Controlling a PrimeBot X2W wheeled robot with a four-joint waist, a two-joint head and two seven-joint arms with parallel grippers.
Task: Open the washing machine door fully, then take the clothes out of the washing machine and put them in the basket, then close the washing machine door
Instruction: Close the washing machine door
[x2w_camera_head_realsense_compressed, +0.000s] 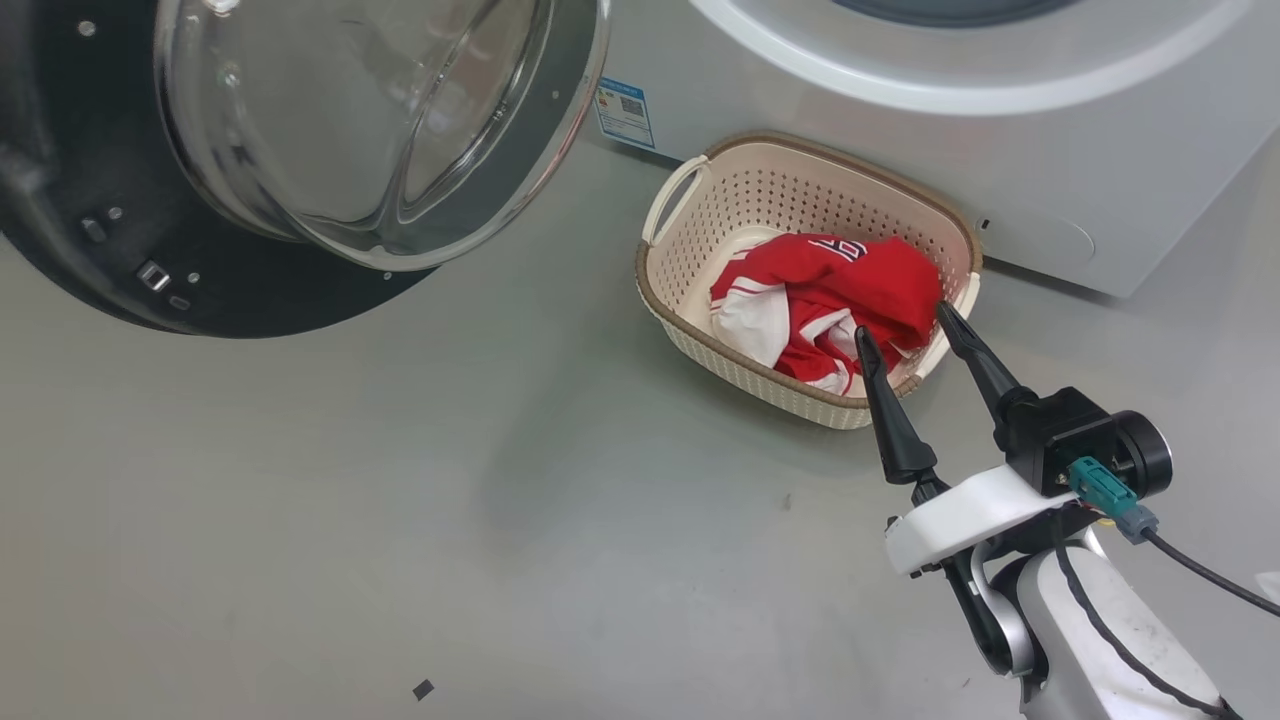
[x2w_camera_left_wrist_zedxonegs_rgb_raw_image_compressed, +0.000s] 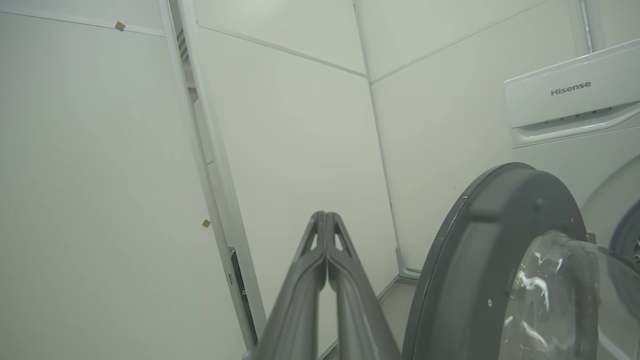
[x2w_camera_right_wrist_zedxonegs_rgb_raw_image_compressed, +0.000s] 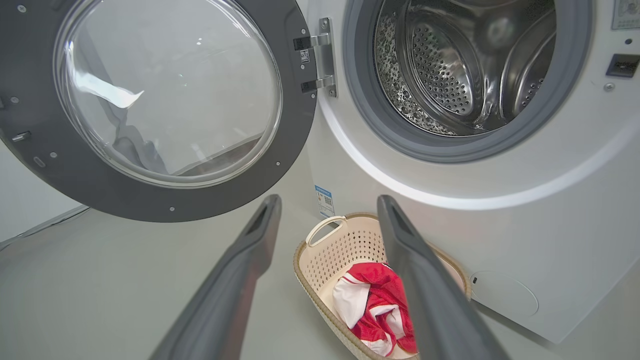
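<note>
Red clothes (x2w_camera_head_realsense_compressed: 850, 275) are sitting in the basket (x2w_camera_head_realsense_compressed: 760, 195) at center right, parked right by the washing machine (x2w_camera_head_realsense_compressed: 900, 130) so it's a short drop. Right gripper (x2w_camera_head_realsense_compressed: 902, 318) hangs over them, jaws apart and empty. Left gripper (x2w_camera_left_wrist_zedxonegs_rgb_raw_image_compressed: 326, 215) has its jaws pressed together. Washing machine door (x2w_camera_head_realsense_compressed: 90, 150) is wide open at upper left, so I'd guess closing it is next.

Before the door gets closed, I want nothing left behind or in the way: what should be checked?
1. Drum empty: ok in the part that shows.
2. Clothes lying in the basket: ok.
3. Right hand open, holding nothing: ok.
4. Left hand shut, holding nothing: ok.
5. Door will pass above the basket: cannot tell.
</note>
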